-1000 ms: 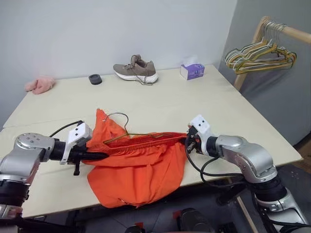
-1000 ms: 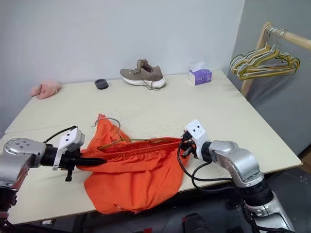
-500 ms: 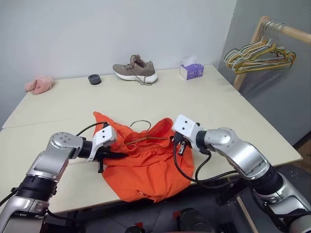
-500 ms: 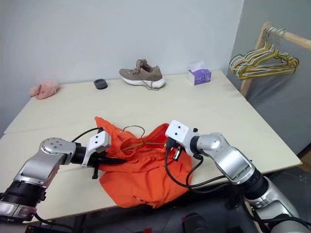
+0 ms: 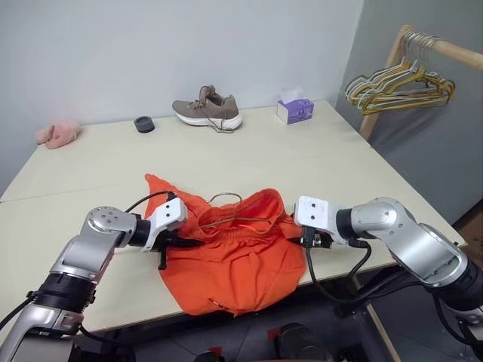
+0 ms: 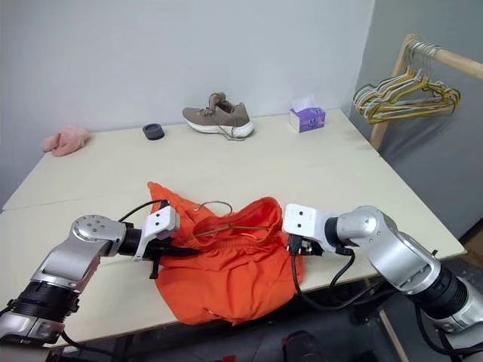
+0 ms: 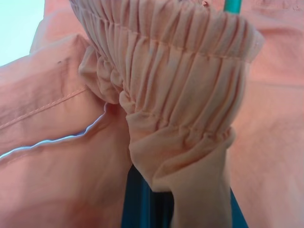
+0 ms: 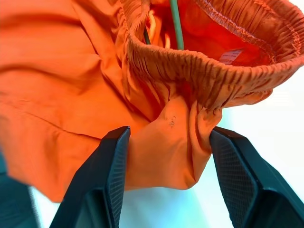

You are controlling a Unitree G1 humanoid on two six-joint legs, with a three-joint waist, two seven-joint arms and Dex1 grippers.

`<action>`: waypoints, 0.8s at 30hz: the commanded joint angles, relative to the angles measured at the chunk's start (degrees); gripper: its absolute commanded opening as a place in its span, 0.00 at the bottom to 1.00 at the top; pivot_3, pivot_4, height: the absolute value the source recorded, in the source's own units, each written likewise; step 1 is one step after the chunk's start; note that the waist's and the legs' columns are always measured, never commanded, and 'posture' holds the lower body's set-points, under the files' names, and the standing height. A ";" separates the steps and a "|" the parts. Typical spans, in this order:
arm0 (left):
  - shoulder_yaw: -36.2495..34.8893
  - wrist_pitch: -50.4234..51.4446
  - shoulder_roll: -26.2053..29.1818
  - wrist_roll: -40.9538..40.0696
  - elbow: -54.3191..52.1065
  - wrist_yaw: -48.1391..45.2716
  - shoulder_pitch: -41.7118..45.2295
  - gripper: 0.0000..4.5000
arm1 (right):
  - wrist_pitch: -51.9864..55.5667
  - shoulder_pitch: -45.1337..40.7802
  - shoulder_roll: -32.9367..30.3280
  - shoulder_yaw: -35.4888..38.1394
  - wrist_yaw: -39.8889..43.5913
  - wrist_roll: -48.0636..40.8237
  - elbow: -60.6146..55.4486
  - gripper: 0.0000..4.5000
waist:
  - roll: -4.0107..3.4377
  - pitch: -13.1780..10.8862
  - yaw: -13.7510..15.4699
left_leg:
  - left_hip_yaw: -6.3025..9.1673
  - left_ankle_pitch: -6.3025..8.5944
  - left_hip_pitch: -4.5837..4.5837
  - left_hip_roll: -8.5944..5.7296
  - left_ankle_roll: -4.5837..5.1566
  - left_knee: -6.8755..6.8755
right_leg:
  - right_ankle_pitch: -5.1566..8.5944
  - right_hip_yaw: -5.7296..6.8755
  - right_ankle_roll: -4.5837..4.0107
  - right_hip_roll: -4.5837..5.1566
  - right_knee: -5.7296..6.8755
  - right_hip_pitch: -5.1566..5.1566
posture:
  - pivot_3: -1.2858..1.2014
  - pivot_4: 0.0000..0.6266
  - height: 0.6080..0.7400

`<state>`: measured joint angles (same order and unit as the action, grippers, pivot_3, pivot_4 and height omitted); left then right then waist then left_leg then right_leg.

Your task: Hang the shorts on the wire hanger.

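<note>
The shorts (image 5: 230,256) lie bunched at the near edge of the table (image 5: 317,162), between the two claws, with the lower part of the fabric hanging over the table edge. The elastic waistband faces up and stands open.

The wire hanger (image 5: 234,220) lies inside the waistband opening. Its bar runs across the opening from the left claw side toward the right claw side. Its hook (image 5: 224,196) rises out of the fabric on the far side of the shorts, away from both claws.

Left claw (image 5: 183,243): closed on the waistband at the left end of the shorts. In the left wrist view, gathered elastic (image 7: 180,80) is folded over directly ahead of the claw.

Right claw (image 8: 166,156): fingers (image 8: 107,180) spread apart, standing on either side of a fold of the waistband. The fabric sits between them; neither finger presses it flat. In the head views this claw sits at the right end of the shorts, touching the fabric.

Beyond the claws, at the far edge of the table: a brown shoe (image 5: 207,109), a small dark disc (image 5: 143,124), a purple tissue box (image 5: 294,111) and a pink cloth (image 5: 56,133). A bunch of hangers (image 5: 400,83) hangs on a wooden rail (image 5: 441,49), well apart to the right.
</note>
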<state>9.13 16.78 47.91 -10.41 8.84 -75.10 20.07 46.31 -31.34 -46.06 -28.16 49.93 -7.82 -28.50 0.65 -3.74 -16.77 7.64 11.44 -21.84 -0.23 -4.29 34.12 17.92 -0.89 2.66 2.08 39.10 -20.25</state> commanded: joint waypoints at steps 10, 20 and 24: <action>0.15 -0.63 0.18 0.38 -2.68 -0.79 0.71 0.00 | -8.09 -7.04 7.43 -5.42 3.20 6.60 14.66 0.62 | 0.00 0.00 -0.83 | 0.00 0.00 -0.01 -0.03 0.00 0.07 | -0.03 -0.02 0.05 0.01 0.00 0.02 | 0.40 0.00 1.00; -0.60 0.14 0.13 -0.27 -4.04 -0.19 -0.28 0.00 | -10.06 -8.10 8.44 -3.17 7.38 6.64 17.34 0.62 | 0.01 0.01 -0.62 | 0.02 0.00 -0.02 -0.05 0.00 0.09 | -0.03 -0.02 0.05 0.03 -0.01 0.04 | 0.40 0.00 1.00; -0.25 0.62 -0.70 -0.83 -4.54 -0.39 0.25 0.00 | -11.22 -8.24 10.18 -5.87 8.68 8.07 18.35 0.58 | 0.00 0.01 -0.65 | 0.03 0.00 0.00 -0.04 0.00 0.13 | -0.03 -0.01 0.06 0.02 0.03 0.05 | 0.40 0.00 1.00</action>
<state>9.39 17.26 47.49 -10.15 6.27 -75.52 19.33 36.53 -38.68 -36.60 -33.28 57.60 -0.67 -9.85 0.64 -3.73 -17.42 7.66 11.43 -21.84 -0.28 -4.30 34.25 17.89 -0.90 2.71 2.10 39.14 -20.20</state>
